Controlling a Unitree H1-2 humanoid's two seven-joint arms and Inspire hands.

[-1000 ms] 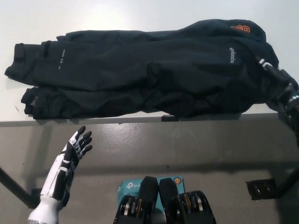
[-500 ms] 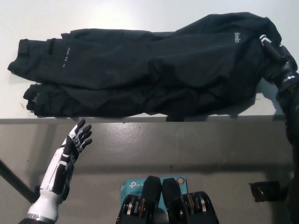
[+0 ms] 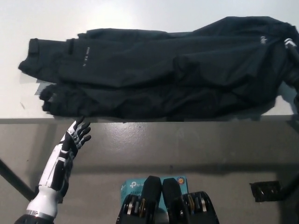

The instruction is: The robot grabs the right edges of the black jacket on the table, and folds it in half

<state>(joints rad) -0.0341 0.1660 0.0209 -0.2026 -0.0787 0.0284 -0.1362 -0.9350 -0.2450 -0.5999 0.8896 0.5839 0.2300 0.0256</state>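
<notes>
Here, one black jacket (image 3: 159,74) on one table (image 3: 140,14); left robot hand (image 3: 77,137) spread, empty; right robot hand (image 3: 290,46) unreadable.

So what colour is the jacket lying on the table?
Black, with small pale lettering; the jacket shows best in the head view, spread across the white table.

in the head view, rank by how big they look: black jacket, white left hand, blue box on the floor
1. black jacket, by far the largest.
2. white left hand.
3. blue box, partly hidden, so its place against the hand is unsure.
</notes>
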